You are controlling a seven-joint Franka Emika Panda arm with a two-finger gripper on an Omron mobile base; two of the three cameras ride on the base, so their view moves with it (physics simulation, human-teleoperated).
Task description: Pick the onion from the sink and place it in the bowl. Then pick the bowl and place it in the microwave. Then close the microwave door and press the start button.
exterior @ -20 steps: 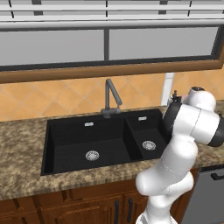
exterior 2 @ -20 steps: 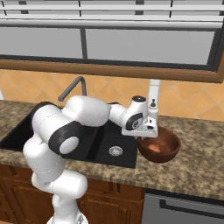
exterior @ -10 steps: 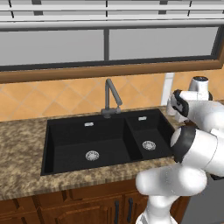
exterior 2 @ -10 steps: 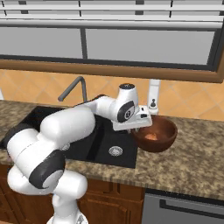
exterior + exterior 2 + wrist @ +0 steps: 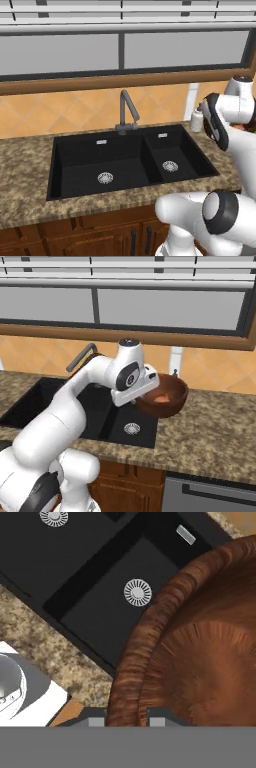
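Observation:
My gripper is shut on the near rim of the dark brown wooden bowl, one fingertip on each side of the wall. The bowl hangs tilted in the air above the sink's right edge, off the granite counter. A small orange patch low inside the bowl is just its bare wood. The gripper sits at the bowl's left side. Below lies the black double-basin sink with silver drains. The microwave and its door are out of view.
A dark angular faucet rises behind the sink. A white soap bottle stands at the wall just behind the bowl. A grey appliance front sits under the counter at the right. A window runs along the wall.
The bowl has risen off the counter and moved left toward the sink, held in the gripper. The arm's upper links have swung and the hand has turned.

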